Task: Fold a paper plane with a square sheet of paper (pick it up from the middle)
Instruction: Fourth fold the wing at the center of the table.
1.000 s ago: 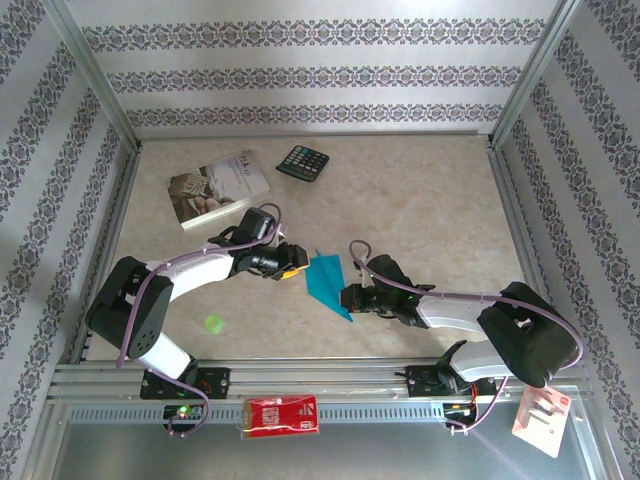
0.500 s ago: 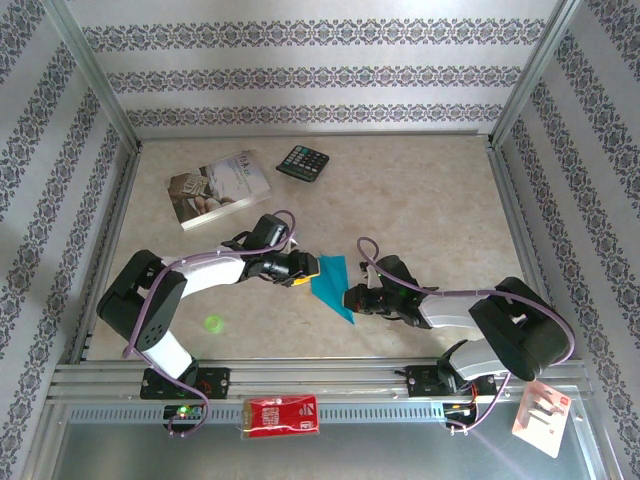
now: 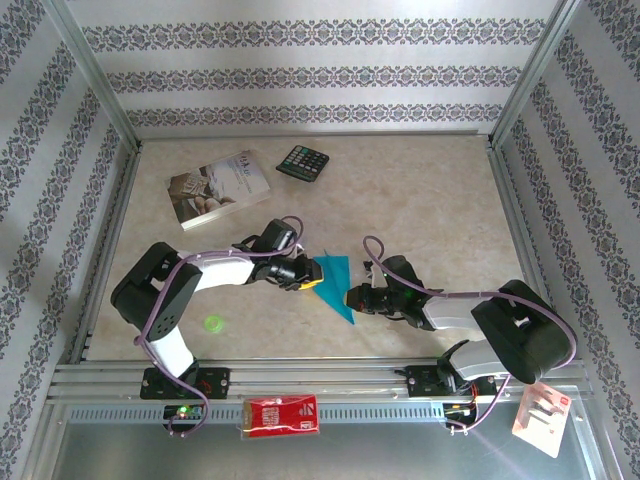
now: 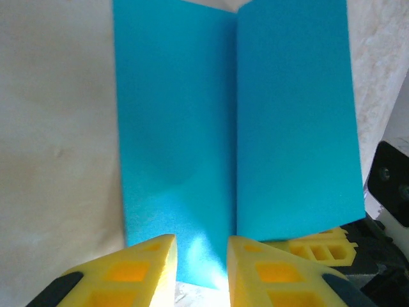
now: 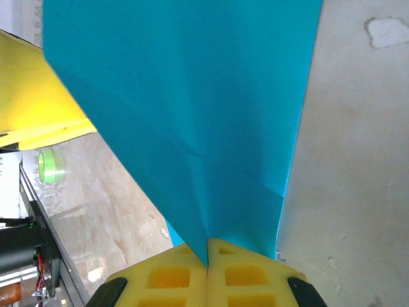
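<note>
Closer now, left pincer (image 4: 201,244) straddles the creased turquoise paper (image 4: 179,128) (jaws slightly apart); right pincer (image 5: 208,243) pinches it.

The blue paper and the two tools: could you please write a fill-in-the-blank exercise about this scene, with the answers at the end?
1. The sheet of paper is pinched in the shut ___.
2. The paper's crease runs between the parted yellow fingers of the ___.
3. Beside the book lies a black ___.
4. The small round object is ___ in colour.
Answers: right tool; left tool; calculator; green.
</note>
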